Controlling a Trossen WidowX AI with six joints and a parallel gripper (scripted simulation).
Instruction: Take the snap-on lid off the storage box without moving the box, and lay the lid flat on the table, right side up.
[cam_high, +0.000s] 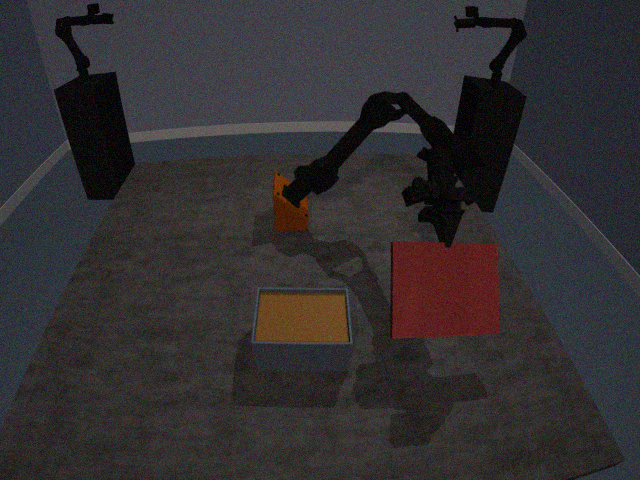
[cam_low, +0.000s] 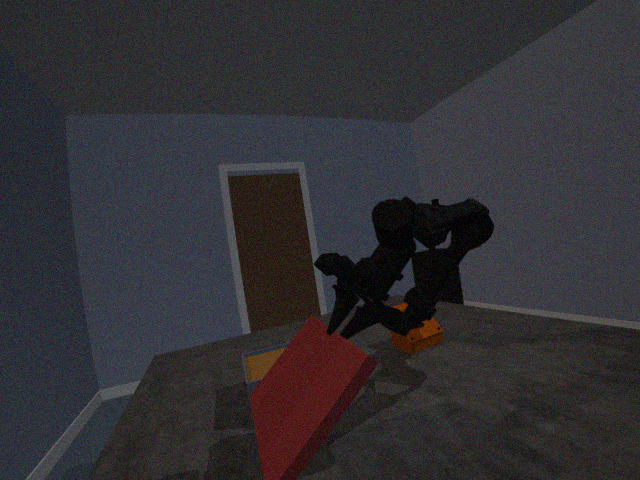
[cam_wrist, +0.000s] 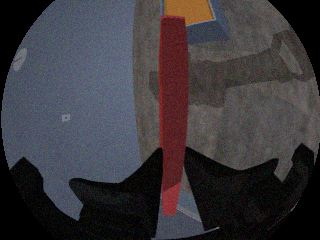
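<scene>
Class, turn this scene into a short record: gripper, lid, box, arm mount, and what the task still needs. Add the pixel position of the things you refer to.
gripper: closed on one edge of the red lid
gripper location: black gripper (cam_high: 448, 243) (cam_low: 336, 334) (cam_wrist: 172, 151), above the table (cam_high: 170, 289) (cam_low: 496, 392)
lid: red lid (cam_high: 444, 289) (cam_low: 310, 387) (cam_wrist: 174, 95), tilted, off the box
box: blue-grey box (cam_high: 305, 357) (cam_wrist: 205, 34), open at the top, orange-yellow inside
arm mount: orange block (cam_high: 290, 219) (cam_low: 419, 342)
task remaining: lay the lid flat, right side up, and release it

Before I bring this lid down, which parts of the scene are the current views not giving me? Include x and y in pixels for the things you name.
- Lid's (cam_high: 444, 294) (cam_low: 315, 392) (cam_wrist: 174, 95) underside: top view, behind its upper face.
- Lid's lowest corner: exterior, cut by the bottom edge.
- Much of the box (cam_high: 303, 356) (cam_low: 252, 384) (cam_wrist: 207, 34): exterior, behind the lid; wrist, cut by the top edge.
</scene>
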